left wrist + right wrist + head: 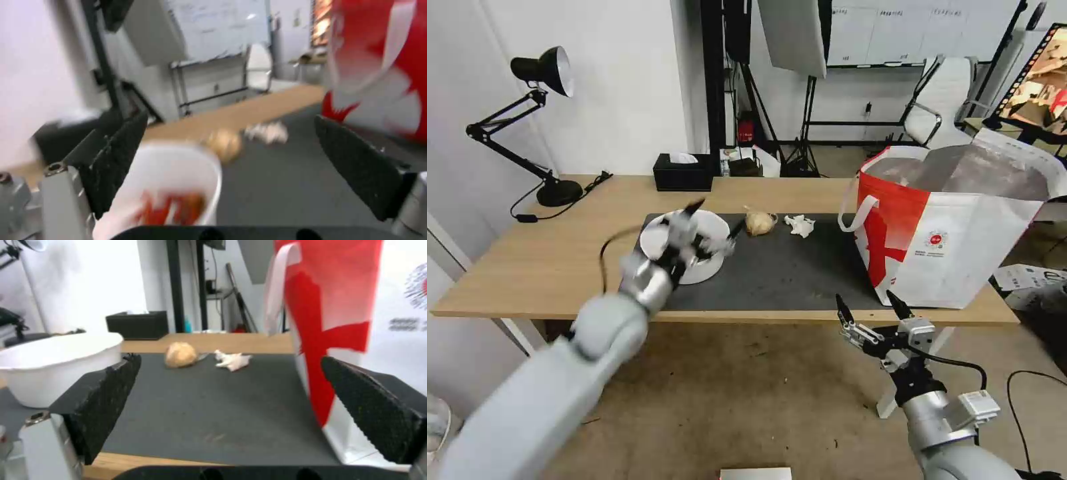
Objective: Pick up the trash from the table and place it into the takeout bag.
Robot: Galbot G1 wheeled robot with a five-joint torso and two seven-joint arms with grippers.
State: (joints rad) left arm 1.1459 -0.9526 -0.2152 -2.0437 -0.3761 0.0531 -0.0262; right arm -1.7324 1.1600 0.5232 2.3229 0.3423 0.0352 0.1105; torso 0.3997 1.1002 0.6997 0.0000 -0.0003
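The white bowl (pixel 694 250) with red scraps sat on the dark mat (pixel 787 273) of my worktop (pixel 527 260). My left tool (pixel 715 220) hung over it with its fingers spread wide, holding nothing. The yellowish wad (pixel 759 223) and the small white tissue wad (pixel 800 225) lay near each other farther back. The big takeout bag (pixel 954 233) stood at the right end. My right tool (pixel 872 308) waited low by the front edge, fingers apart.

The left arm reaches forward and up from the lower left, its left gripper (pixel 715 219) tilted with both fingers spread wide. The right arm sits low on the right, bent upward, its right gripper (pixel 872 308) also spread wide.
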